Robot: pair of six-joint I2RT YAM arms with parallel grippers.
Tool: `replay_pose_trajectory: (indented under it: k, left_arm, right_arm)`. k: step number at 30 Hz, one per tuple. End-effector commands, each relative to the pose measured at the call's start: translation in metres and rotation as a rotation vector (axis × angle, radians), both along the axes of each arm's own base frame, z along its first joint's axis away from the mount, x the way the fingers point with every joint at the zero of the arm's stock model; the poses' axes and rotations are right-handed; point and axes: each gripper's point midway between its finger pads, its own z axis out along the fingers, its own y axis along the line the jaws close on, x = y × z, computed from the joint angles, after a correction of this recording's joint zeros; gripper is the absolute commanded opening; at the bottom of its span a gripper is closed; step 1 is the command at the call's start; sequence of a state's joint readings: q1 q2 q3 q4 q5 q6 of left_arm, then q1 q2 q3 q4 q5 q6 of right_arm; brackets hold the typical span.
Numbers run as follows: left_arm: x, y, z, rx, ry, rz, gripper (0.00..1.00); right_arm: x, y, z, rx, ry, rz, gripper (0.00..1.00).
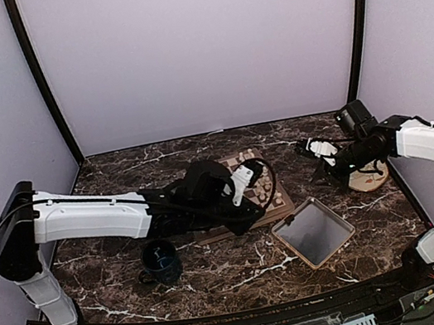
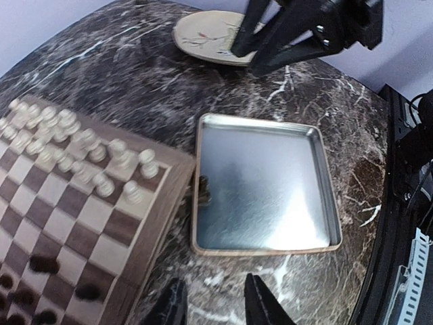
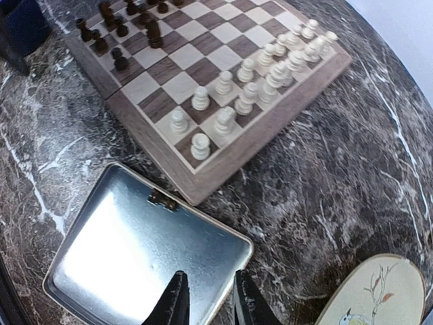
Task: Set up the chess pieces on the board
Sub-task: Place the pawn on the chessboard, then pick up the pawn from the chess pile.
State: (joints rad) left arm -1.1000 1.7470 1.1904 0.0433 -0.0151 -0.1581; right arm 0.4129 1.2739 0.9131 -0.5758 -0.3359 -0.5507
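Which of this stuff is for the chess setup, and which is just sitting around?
For the job:
- board
- white pieces
- dark pieces

Just lying about:
- tray
- plate
- blue mug

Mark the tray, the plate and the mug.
tray (image 2: 264,183): left wrist view, bare metal floor.
plate (image 3: 385,291): right wrist view, painted face.
mug (image 1: 160,262): top view, dark blue body.
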Motion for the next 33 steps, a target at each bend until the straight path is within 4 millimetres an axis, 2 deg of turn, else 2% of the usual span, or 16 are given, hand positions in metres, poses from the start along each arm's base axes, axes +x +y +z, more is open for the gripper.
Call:
replay_pose_trajectory:
  k: [1, 6, 8, 12, 16, 21, 27, 33]
  left_arm:
    - [-0.027, -0.041, -0.026, 0.101, 0.097, -0.14, 0.3]
    - [-0.028, -0.075, -0.058, 0.157, 0.143, -0.161, 0.26]
    - [-0.023, -0.086, -0.065, 0.154, 0.148, -0.153, 0.26]
    - [-0.01, -0.101, -0.083, 0.179, 0.133, -0.128, 0.26]
    - [0.002, -0.107, -0.095, 0.211, 0.098, -0.1, 0.26]
    - [0.009, -0.114, -0.097, 0.211, 0.068, -0.091, 0.34]
    - [0.014, -0.123, -0.093, 0.191, 0.037, -0.097, 0.36]
    - [0.025, -0.12, -0.1, 0.241, 0.004, -0.063, 0.39]
  right_arm:
    - [0.012, -0.028, -0.003, 0.042, 0.03, -0.174, 0.24]
    - [0.02, -0.049, -0.011, 0.054, 0.052, -0.265, 0.25]
    - [0.02, -0.054, -0.017, 0.055, 0.079, -0.277, 0.25]
    - [0.018, -0.056, -0.024, 0.056, 0.114, -0.278, 0.25]
    - [0.017, -0.054, -0.026, 0.065, 0.127, -0.268, 0.26]
    - [0.016, -0.055, -0.027, 0.061, 0.127, -0.265, 0.26]
    - [0.017, -0.056, -0.027, 0.059, 0.121, -0.268, 0.26]
    - [0.017, -0.056, -0.028, 0.058, 0.125, -0.27, 0.26]
